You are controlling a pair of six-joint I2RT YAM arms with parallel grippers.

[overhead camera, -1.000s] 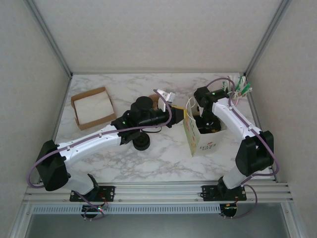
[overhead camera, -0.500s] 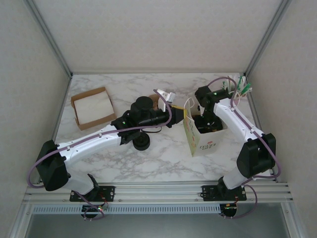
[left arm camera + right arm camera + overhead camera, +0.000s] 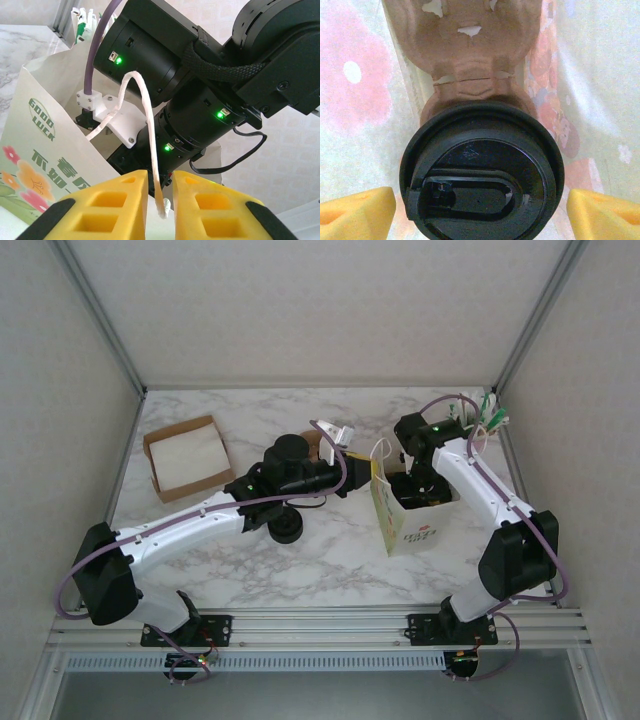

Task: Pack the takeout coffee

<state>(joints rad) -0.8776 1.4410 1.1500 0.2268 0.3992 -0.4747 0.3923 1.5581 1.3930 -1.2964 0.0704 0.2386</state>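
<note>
The takeout coffee (image 3: 482, 185), a black cup under a round black lid, stands inside the paper bag (image 3: 400, 525) on a brown pulp carrier (image 3: 470, 45). My right gripper (image 3: 480, 216) is lowered into the bag (image 3: 418, 490). Its yellow fingertips (image 3: 355, 215) are open, one on each side of the lid, with a thin gap to its rim. My left gripper (image 3: 160, 200) is at the bag's left rim (image 3: 372, 468), shut on the bag's white cord handle (image 3: 142, 115), which runs down between the yellow pads.
A cardboard box (image 3: 185, 455) with white paper lies at the back left. A black cup (image 3: 287, 528) sits under my left arm, and green-and-white packets (image 3: 487, 415) are at the back right corner. My right arm's black body (image 3: 200, 100) stands close in front of the left wrist.
The right gripper's jaws have spread wider off the lid, and the right arm's elbow has shifted slightly outward. The left arm and the bag have not moved.
</note>
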